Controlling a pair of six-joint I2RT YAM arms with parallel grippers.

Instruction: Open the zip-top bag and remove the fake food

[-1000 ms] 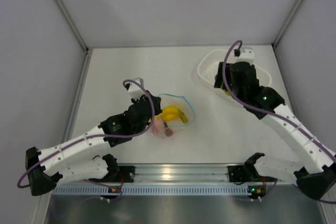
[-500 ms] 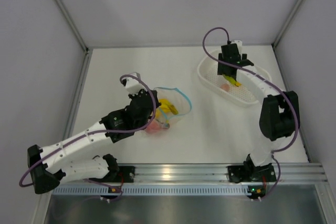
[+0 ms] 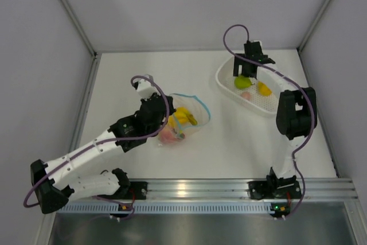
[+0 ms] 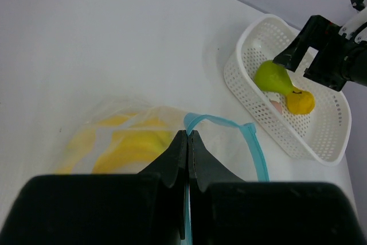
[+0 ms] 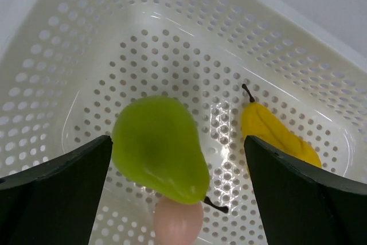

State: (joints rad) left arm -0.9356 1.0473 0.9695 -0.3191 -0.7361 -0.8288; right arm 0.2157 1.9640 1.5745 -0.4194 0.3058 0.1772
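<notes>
Overhead: the zip-top bag (image 3: 199, 116) lies left of the bench's (image 3: 143, 73) centre, with the banana bunch (image 3: 184, 117) and a pink item (image 3: 168, 136) inside it; the left jaws meet its 9 o'clock edge; the white basket (image 3: 226, 81) sits at 2 o'clock from the bag, under the right jaws.

Left wrist: the left jaws are pinched tight on the bag's blue zip strip (image 4: 223, 122).

Right wrist: the right jaws stand wide, gripping nothing, above the green pear (image 5: 157, 147); a yellow fruit (image 5: 275, 133) lies at its 3 o'clock, a pale pink piece (image 5: 179, 222) at 6 o'clock.
</notes>
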